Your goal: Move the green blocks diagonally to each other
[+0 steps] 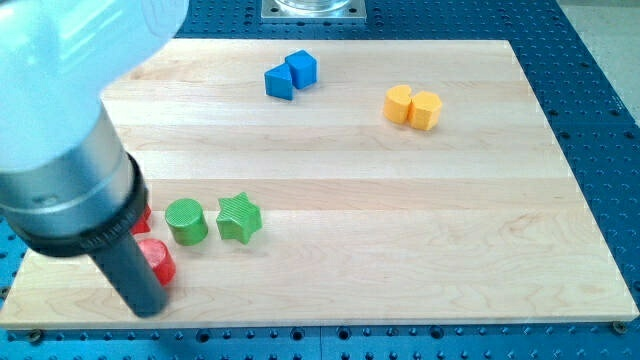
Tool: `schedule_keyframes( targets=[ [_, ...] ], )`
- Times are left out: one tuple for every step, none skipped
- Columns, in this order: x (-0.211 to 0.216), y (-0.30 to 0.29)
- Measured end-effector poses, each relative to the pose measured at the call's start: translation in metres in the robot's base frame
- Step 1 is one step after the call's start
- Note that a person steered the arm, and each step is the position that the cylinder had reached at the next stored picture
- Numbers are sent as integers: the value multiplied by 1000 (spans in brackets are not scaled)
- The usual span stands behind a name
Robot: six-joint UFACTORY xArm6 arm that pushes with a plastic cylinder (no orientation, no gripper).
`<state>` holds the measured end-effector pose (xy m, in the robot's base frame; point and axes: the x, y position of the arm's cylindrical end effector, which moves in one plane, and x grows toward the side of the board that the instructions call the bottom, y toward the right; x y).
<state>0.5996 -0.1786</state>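
End effector my tip [150,308], beside red block [157,259]

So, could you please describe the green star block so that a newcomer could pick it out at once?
Start at the wooden board and go to its lower left, where two green blocks sit side by side. The green star block is the right-hand one. Its pointed outline sets it apart from the round green cylinder beside it.

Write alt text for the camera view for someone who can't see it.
A green cylinder and a green star sit side by side near the wooden board's lower left, with my tip just to their lower left beside red blocks. Two blue blocks and two orange blocks sit paired toward the view's top.
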Motion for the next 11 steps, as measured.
schedule_keyframes(
  targets=[
    [-35,-83],
    [-32,-92],
    [-109,-88],
    [-126,-75],
    [-29,-66],
    [16,-9],
    [-4,35],
    [-51,-2],
    [-79,30],
    [-82,146],
    [-78,149]
  ],
)
